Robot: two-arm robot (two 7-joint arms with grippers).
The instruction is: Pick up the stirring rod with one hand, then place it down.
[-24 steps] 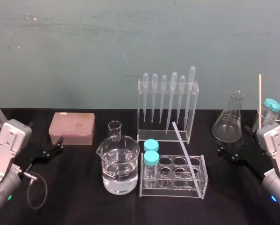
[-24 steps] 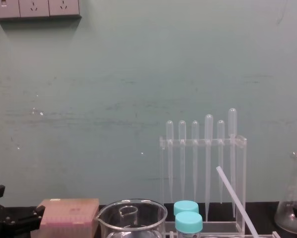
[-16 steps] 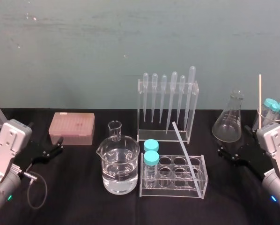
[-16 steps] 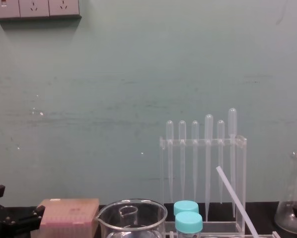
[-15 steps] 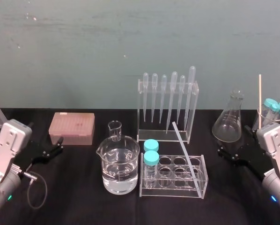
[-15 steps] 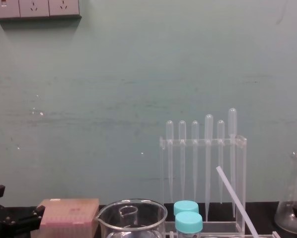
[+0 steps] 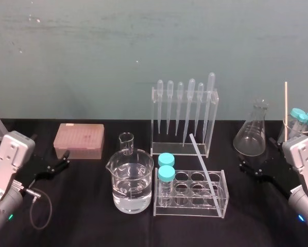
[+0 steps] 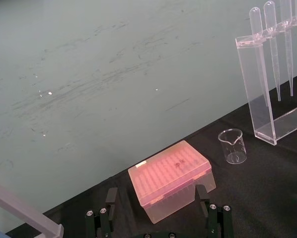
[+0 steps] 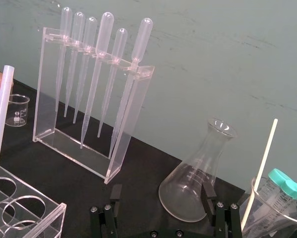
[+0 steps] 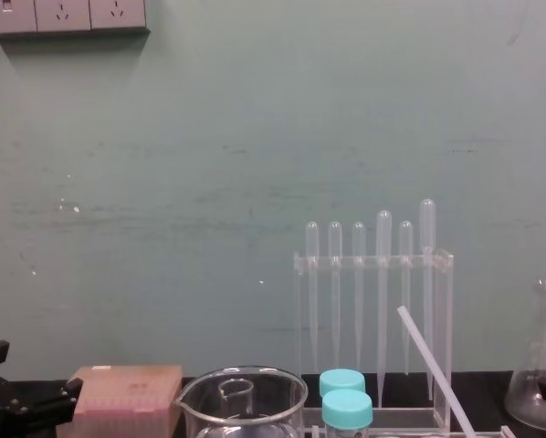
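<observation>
Approach step, I reckon: stirring rod [image 7: 203, 167] leans in the tube rack [image 7: 190, 198] by the worktop's front edge. Right pincer [image 9: 159, 194] sits wide at the right edge, left pincer [image 8: 157, 198] wide at the left. Next up, I need a reach across.

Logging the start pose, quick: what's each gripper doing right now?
Left gripper: jaws open, holding nothing.
Right gripper: jaws open, holding nothing.

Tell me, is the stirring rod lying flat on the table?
No, the stirring rod leans at a slant in the clear test tube rack.
</observation>
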